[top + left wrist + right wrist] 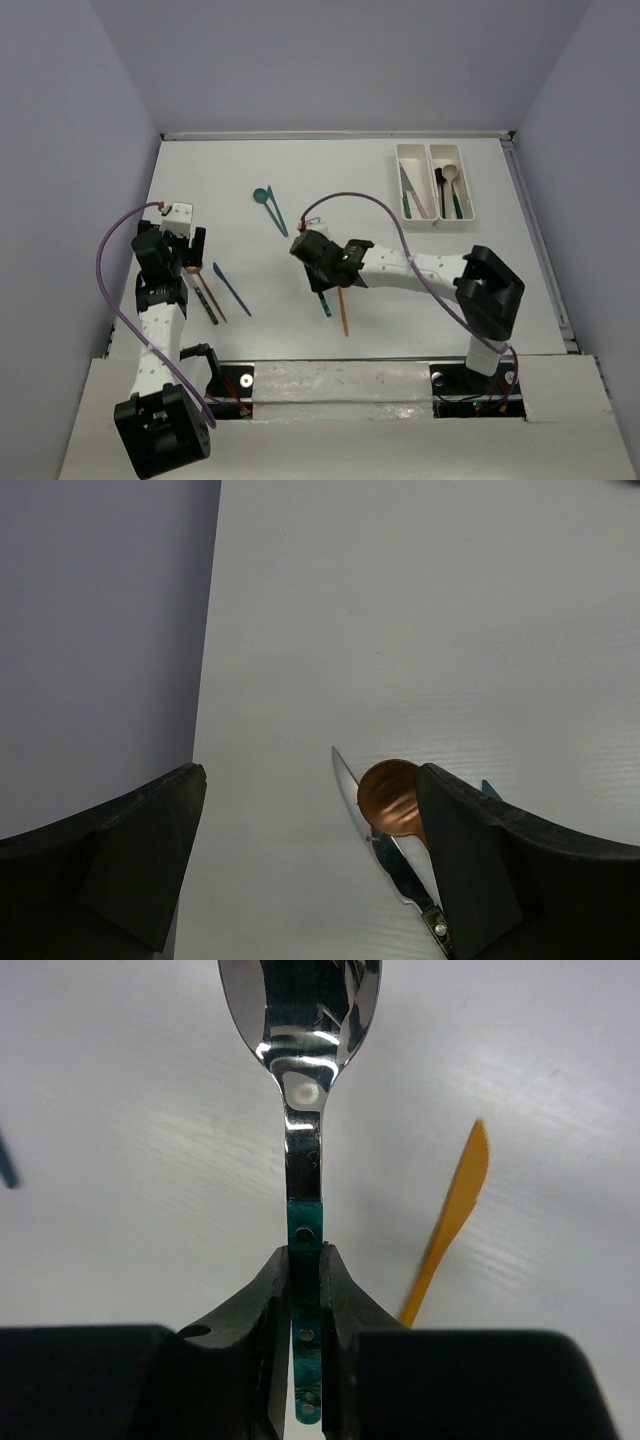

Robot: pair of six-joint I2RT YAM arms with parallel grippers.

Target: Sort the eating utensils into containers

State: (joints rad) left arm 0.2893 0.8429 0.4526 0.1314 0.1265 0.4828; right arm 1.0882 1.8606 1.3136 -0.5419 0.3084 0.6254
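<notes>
My right gripper [305, 1285] is shut on the teal handle of a silver-bowled spoon [300, 1020], just above the table. In the top view it [320, 278] is at mid-table, and the spoon's teal end [326, 304] sticks out below it. An orange knife [452, 1210] lies just to its right [343, 312]. My left gripper [305, 855] is open and empty at the left [190, 252]. A copper spoon [388, 798] and a black-handled knife [402, 868] lie by its right finger. The two joined white trays [436, 216] stand at the far right and hold several utensils.
A teal spoon [268, 205] lies at mid-table, farther back. A blue knife [231, 288] lies right of the left gripper; its tip shows in the left wrist view [490, 788]. The grey side wall [100, 630] is close on the left. Purple cables loop over both arms.
</notes>
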